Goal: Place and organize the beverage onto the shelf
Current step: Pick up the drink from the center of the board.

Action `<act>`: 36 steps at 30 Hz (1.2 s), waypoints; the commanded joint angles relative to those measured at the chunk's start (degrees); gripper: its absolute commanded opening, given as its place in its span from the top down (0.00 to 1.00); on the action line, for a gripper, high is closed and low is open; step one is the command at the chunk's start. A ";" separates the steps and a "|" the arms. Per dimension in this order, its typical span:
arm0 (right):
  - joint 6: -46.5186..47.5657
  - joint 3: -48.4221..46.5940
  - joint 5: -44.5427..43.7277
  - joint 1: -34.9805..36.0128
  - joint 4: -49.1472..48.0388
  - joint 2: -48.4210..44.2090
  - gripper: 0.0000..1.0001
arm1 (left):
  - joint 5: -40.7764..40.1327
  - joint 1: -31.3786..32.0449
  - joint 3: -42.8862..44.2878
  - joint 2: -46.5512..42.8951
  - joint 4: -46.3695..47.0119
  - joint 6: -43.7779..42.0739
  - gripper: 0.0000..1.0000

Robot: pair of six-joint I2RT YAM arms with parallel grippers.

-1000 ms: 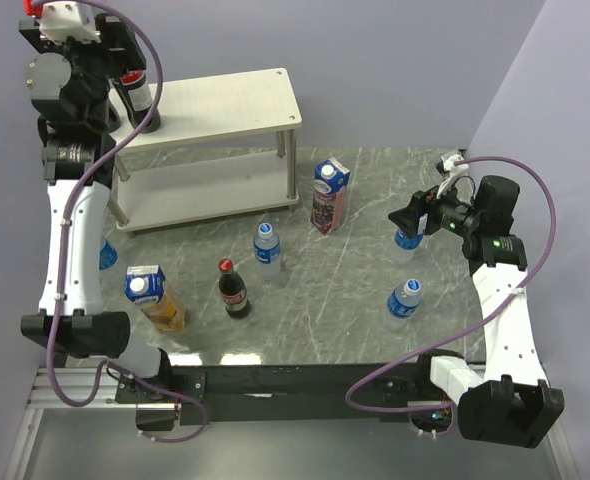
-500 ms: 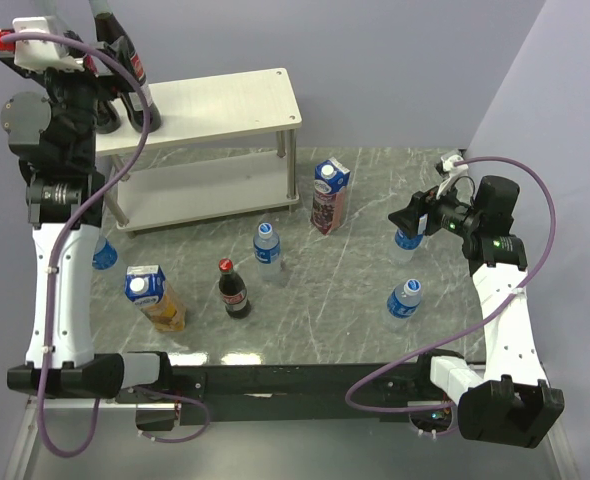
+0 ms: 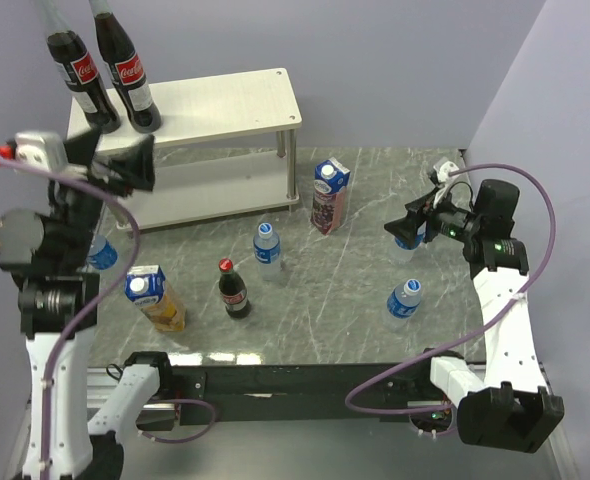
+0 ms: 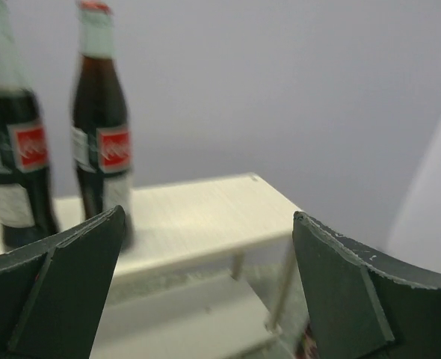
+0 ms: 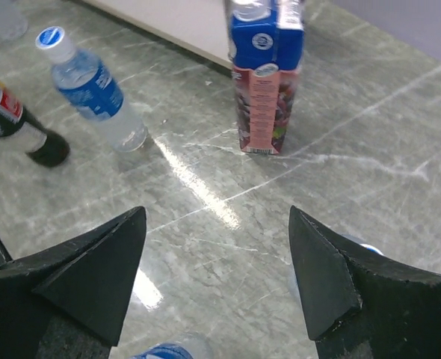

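Two cola bottles (image 3: 75, 80) (image 3: 127, 78) stand side by side at the left end of the shelf's top board (image 3: 225, 105). My left gripper (image 3: 135, 165) is open and empty, in front of the shelf and apart from them; its wrist view shows both bottles (image 4: 11, 161) (image 4: 101, 149) and the shelf (image 4: 198, 213). A third cola bottle (image 3: 233, 290) stands on the table. My right gripper (image 3: 407, 228) is open above a water bottle (image 3: 405, 242). Other water bottles (image 3: 267, 248) (image 3: 405, 298) (image 3: 103, 255), the yellow carton (image 3: 157, 298) and the purple carton (image 3: 329, 195) stand on the table.
The shelf's lower board (image 3: 205, 185) holds nothing. The right wrist view shows the purple carton (image 5: 265, 78), a water bottle (image 5: 93, 90) and the cola bottle (image 5: 19, 123) on the grey marble table (image 5: 228, 217). Walls close in at the back and right.
My left gripper has let go of a cola bottle on the shelf's top board and drawn back down toward the near side. The right gripper has shifted only slightly.
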State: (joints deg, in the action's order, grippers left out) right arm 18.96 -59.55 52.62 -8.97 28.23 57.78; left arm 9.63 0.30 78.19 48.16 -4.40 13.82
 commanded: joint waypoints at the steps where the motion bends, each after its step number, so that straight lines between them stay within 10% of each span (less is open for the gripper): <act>1: 7.20 -0.83 5.47 0.80 2.35 -3.28 0.17 | 11.80 -0.12 -6.37 -4.73 -4.91 3.40 0.00; 12: 34.48 -11.55 8.56 25.65 25.12 -0.05 0.13 | 22.37 -0.12 -33.45 -25.56 -3.33 -0.46 0.00; 20: 18.93 -17.61 -3.73 51.91 10.99 8.29 0.13 | 17.46 -0.12 -40.30 -32.68 -0.17 1.46 0.01; 36: -0.76 -29.22 -24.84 66.63 -0.98 29.14 0.18 | 6.90 -0.12 -44.88 -38.58 0.36 2.96 0.01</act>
State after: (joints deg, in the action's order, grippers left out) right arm 23.18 -85.41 33.32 56.86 32.56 85.03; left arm 19.42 0.32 33.10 10.92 -5.82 16.05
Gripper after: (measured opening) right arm 0.819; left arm 0.992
